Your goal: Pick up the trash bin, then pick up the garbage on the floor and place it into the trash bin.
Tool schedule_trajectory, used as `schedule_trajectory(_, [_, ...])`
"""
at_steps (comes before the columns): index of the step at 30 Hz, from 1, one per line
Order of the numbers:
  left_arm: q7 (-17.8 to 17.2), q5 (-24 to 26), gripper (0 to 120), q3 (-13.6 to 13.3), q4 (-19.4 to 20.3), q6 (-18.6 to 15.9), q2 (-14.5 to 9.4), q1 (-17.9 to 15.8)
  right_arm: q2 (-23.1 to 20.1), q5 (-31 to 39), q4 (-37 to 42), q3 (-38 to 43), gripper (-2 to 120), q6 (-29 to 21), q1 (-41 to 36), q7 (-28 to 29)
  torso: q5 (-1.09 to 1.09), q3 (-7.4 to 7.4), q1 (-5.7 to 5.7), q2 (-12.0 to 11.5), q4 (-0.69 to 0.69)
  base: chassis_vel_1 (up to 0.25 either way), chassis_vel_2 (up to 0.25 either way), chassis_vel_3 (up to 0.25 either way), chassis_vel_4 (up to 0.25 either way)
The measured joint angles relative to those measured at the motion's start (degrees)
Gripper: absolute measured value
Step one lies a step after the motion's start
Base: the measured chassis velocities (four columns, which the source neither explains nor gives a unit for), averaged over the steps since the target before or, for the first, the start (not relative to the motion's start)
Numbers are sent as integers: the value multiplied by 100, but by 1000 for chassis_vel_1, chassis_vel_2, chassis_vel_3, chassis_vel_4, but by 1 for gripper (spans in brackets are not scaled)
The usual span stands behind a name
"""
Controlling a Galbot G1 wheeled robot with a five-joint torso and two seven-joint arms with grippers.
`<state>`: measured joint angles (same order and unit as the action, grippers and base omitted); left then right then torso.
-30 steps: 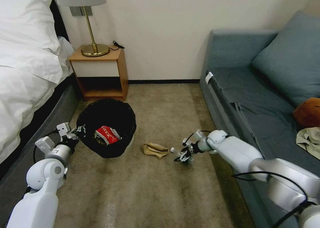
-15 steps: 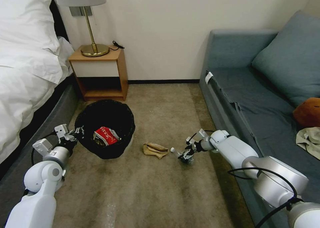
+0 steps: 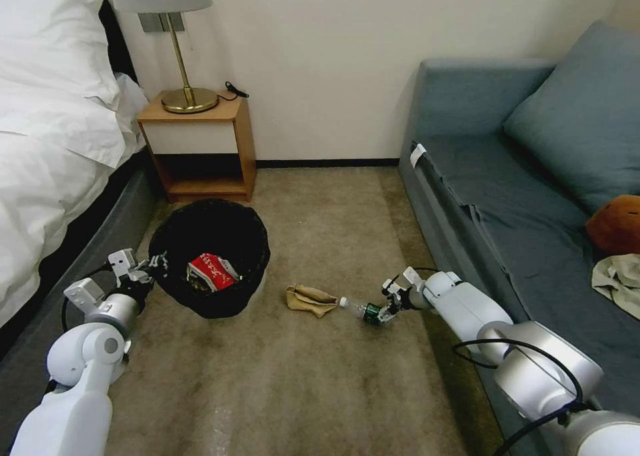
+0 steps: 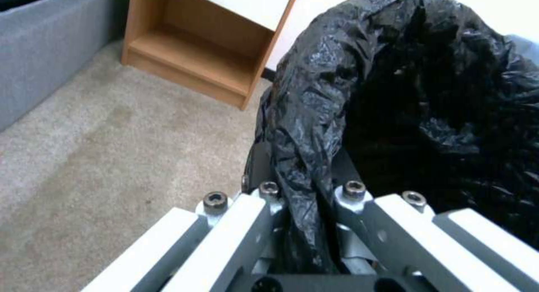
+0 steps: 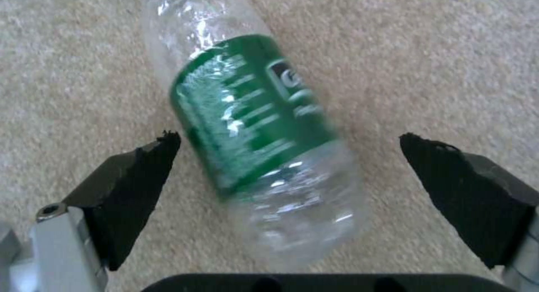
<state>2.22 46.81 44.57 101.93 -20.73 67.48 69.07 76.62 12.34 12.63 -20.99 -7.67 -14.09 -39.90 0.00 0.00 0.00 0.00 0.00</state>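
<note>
The left gripper (image 3: 148,268) was clamped on the near-left rim of the trash bin (image 3: 212,256), with a fold of the black bag (image 4: 303,165) pinched between its narrowly set fingers (image 4: 264,224). The bin stood near the left edge of the floor (image 3: 300,376), just in front of the nightstand (image 3: 200,149) and beside the bed (image 3: 47,176). Inside it lay 1 red wrapper (image 3: 212,271). The right gripper (image 3: 388,307) was low over the floor near the sofa (image 3: 507,196), its 2 black pads (image 5: 132,191) spread wide on either side of the bottle (image 5: 258,132); neither pad touched it. The clear bottle with the green label (image 3: 361,309) lay on its side on the carpet, its cap end pointing toward the crumpled paper bag (image 3: 309,300), which lay just beside it, between the bottle and the bin. On the sofa seat, at the right edge, rested a brown plush toy (image 3: 617,224) and a pale garment (image 3: 620,279).
</note>
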Motion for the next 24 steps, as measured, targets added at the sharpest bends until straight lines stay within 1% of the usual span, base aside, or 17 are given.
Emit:
schedule_trajectory(7, [10,-6,3,1,-20,7,-4,9,17,-74,74,-25,100,20,-78,-8,0,0,0,0,0,0,0,0,0])
schedule_trajectory(15, [59,6,3,29,-48,29,-13,33,35,-275,105,-90,100,153,-121,17,0,0,0,0,0,0,0,0,0])
schedule_trajectory(24, [87,9,3,18,-90,49,-4,39,75,-270,172,-173,100,198,-141,118,-1,0,0,0,0,0,0,0,0])
